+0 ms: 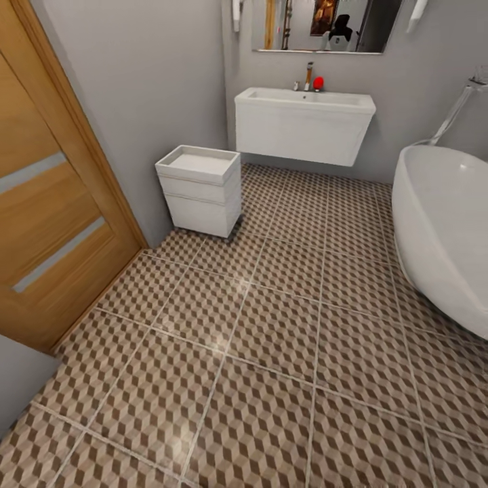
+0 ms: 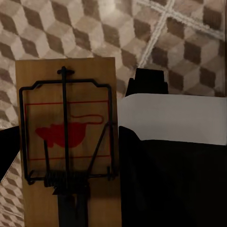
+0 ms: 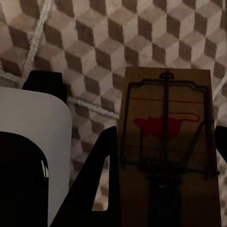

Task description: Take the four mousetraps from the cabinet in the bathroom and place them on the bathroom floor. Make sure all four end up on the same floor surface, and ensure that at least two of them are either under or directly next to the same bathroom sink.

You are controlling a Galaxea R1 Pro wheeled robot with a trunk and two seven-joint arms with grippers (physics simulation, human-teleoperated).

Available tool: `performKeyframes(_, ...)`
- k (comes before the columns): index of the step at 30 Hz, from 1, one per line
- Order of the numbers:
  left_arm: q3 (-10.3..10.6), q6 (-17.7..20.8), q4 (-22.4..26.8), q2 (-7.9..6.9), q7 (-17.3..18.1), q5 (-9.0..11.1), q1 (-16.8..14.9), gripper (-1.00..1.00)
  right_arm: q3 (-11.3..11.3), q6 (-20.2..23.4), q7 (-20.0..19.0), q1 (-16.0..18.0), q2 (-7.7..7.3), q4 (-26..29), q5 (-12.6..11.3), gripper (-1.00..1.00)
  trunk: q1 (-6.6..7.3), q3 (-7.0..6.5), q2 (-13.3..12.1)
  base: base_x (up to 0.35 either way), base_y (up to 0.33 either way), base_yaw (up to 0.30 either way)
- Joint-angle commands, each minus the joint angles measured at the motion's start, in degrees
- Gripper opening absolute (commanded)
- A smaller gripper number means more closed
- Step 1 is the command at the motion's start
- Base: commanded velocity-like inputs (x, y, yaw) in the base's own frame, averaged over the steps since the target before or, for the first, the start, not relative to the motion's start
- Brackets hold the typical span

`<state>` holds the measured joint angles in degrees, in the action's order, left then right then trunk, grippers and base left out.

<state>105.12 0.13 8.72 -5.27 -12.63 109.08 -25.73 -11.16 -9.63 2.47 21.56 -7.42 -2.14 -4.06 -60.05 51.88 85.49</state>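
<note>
A tan wooden mousetrap [image 2: 66, 137] with a black wire bar and a red mouse print sits between the dark fingers [image 2: 126, 156] of my left gripper [image 2: 66, 146], which is shut on it. My right gripper [image 3: 163, 146] is shut on a second mousetrap [image 3: 168, 142] of the same look. Both traps hang above the cube-patterned bathroom floor [image 1: 271, 339]. The white wall-hung sink [image 1: 305, 102] with its chrome faucet [image 1: 308, 74] stands at the far wall, ahead and slightly right. The orange-brown cabinet is out of view.
A low white drawer unit [image 1: 201, 190] stands against the left wall near the sink. The white oval bathtub [image 1: 440, 224] takes the right side. A wooden door [image 1: 47, 203] is at my left. A small red object [image 1: 318, 83] sits on the basin. My white-and-black body [image 2: 170, 118] shows beside the left gripper.
</note>
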Motion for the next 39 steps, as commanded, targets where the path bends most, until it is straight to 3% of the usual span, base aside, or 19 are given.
performKeyframes(1, 0.0, 0.0, 0.0, 0.00, 0.0, -0.2, 0.0, -1.00, 0.0, 0.0, -0.1, 0.0, 0.01, 0.0, -0.1, -1.00, 0.00, -0.07, 0.0, 0.000, 0.000, -0.229)
performKeyframes(39, 0.0, 0.0, -0.2, -0.09, 0.0, -0.2, 0.0, -1.00, 0.0, -0.1, -0.2, -0.5, 0.03, 0.0, 0.0, -1.00, 0.00, -2.77, 0.0, 0.000, 0.000, -0.210)
